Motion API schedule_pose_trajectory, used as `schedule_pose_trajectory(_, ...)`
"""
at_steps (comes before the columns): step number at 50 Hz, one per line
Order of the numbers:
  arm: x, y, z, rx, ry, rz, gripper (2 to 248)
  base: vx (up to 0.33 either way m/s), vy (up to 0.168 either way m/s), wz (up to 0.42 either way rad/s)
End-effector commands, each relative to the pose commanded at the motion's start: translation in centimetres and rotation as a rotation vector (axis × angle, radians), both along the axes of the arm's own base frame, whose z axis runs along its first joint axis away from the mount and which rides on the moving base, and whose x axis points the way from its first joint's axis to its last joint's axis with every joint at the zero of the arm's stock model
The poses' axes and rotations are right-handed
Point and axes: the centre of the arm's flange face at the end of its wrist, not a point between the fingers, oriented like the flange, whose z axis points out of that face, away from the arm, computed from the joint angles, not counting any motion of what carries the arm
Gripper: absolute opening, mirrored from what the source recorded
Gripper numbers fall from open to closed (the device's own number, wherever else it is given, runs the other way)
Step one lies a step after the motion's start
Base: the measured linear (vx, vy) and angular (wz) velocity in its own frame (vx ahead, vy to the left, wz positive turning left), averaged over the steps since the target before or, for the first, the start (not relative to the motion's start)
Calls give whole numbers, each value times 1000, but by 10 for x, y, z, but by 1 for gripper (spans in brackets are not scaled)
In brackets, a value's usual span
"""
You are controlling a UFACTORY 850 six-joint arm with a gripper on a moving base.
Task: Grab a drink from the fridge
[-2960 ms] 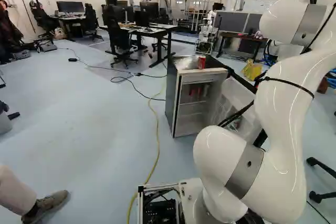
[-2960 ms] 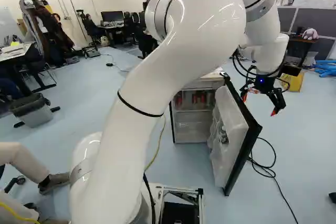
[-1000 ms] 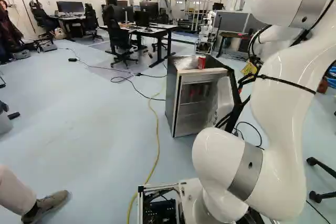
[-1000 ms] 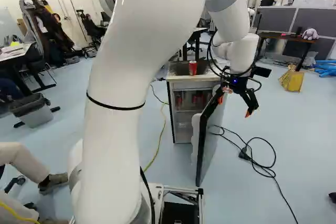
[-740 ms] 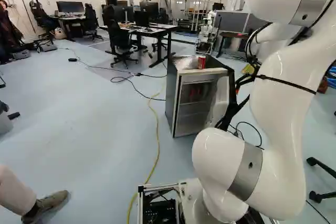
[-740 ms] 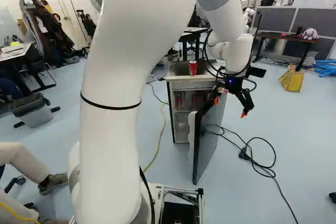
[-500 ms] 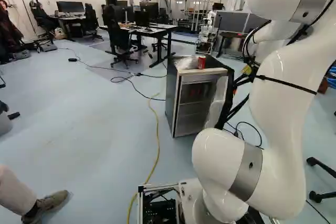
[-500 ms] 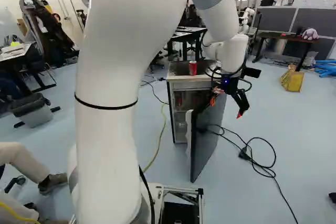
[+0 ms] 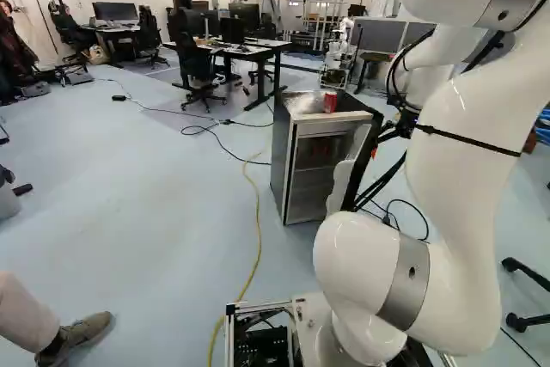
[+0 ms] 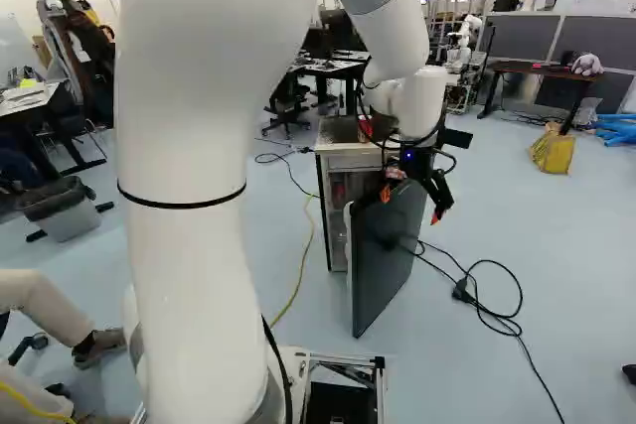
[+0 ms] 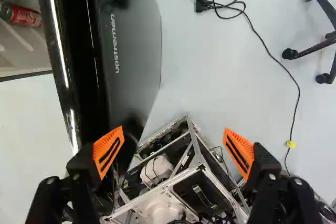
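Observation:
My gripper [image 10: 410, 207] is open at the outer face of the dark fridge door [image 10: 386, 260] in the right base view. In the wrist view the gripper [image 11: 172, 142] holds nothing; one finger overlaps the door's dark edge, and whether it touches is unclear. The door stands partly open, angled out from the fridge [image 9: 284, 148]. Red cans [image 9: 320, 149] show dimly inside the fridge in the left base view. A red and silver can [image 11: 25, 16] lies along the door's inner side in the wrist view. Another red can [image 9: 330, 101] stands on top of the fridge.
Black cables [image 10: 487, 297] lie on the floor right of the door, a yellow cable [image 9: 257, 238] left of the fridge. Desks [image 9: 258, 53] and another robot [image 10: 463, 42] are farther back. A chair base [image 11: 315, 45] shows in the wrist view.
My arm has swung left in the right base view, its gripper staying open. Together with it the door has turned toward the fridge, now showing its outer face. The base has not moved.

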Motion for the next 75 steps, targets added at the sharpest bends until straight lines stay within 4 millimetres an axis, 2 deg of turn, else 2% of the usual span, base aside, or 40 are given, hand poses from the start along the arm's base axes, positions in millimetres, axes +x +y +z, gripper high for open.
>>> schedule_pose_trajectory(34,4,62,-1,13,18,103,247,0,0,0)
schedule_pose_trajectory(56,7,90,-1,16,24,157,247,0,0,0)
schedule_pose_trajectory(75,22,109,-1,14,22,206,247,0,0,0)
